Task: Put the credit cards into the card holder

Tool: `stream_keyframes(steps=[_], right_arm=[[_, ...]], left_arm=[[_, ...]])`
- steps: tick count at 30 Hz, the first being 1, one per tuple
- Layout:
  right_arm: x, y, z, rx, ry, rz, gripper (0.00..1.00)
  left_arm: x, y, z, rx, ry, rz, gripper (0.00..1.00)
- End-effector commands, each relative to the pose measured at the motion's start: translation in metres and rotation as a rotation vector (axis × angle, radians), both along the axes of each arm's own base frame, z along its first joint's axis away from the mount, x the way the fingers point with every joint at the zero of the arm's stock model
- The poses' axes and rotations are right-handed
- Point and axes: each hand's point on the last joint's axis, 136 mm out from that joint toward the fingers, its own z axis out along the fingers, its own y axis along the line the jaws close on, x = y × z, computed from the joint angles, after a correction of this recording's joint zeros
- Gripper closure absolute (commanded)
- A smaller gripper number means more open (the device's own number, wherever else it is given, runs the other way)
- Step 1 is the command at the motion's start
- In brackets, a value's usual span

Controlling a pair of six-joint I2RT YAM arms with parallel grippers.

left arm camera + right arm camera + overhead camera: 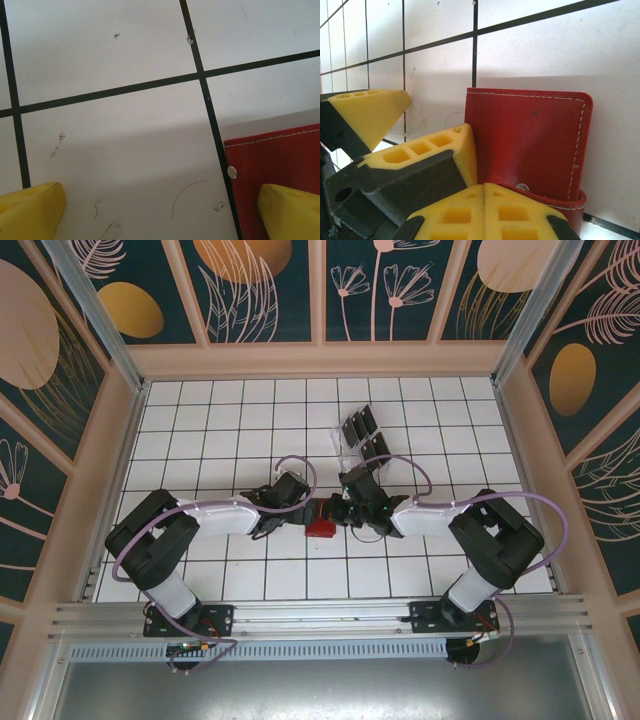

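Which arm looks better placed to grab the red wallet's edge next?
Left, probably: the left gripper is open, its fingers straddling the edge of the wallet. The right gripper is shut on the wallet's flap, so it would have to open first.

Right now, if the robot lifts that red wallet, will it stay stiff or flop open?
Probably floppy: the red wallet bends at a fold along its bottom, so one flap may swing loose. It looks thin, with only stitched edges and a small snap, so it is likely light. Its grainy surface should grip rather than slip.
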Motion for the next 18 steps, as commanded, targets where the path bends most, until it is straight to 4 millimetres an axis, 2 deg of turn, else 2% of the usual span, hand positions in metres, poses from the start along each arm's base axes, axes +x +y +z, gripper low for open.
stream_keyframes(steps=[1,7,18], right_arm=[[0.005,0.003,-0.003,0.008,0.000,-0.007,1.00],[0.004,-0.004,-0.019,-0.019,0.022,-0.017,1.00],[-0.004,-0.027,-0.047,-0.065,0.083,-0.070,1.00]], left_arm=[[-0.007,0.005,-0.015,0.045,0.041,-0.018,0.02],[-0.007,0.005,-0.016,0.046,0.042,-0.017,0.01],[-0.007,0.004,-0.016,0.045,0.043,-0.024,0.01]])
